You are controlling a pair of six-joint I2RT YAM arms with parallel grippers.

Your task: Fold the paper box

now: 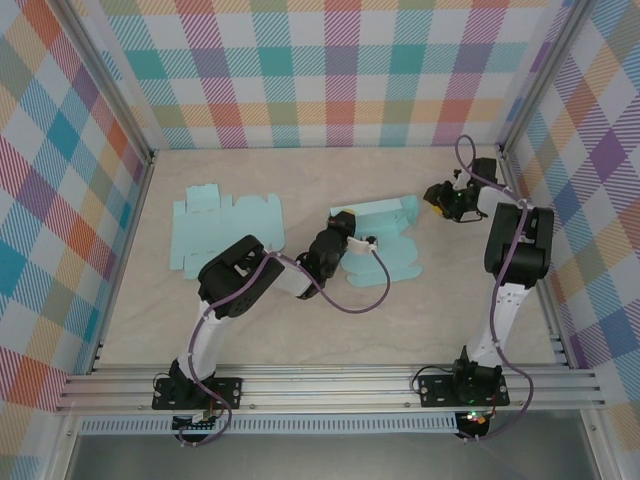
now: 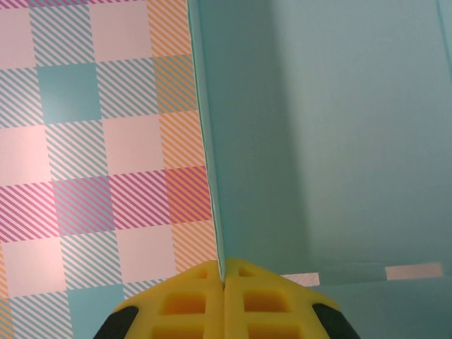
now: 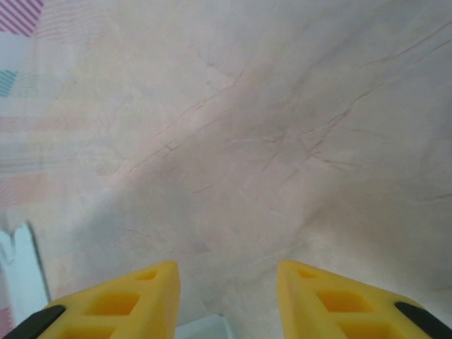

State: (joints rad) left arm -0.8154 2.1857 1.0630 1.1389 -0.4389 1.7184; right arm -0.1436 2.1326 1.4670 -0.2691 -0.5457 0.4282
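The left arm rises from its base, bends at a raised elbow and reaches its forearm rightward. Its left end effector has both yellow fingers pressed together, pinching a thin upright edge of the paper box between them. The right arm stands taller, its elbow behind its own wrist. Its right end effector points leftward, and its fingers stand apart with nothing between them.
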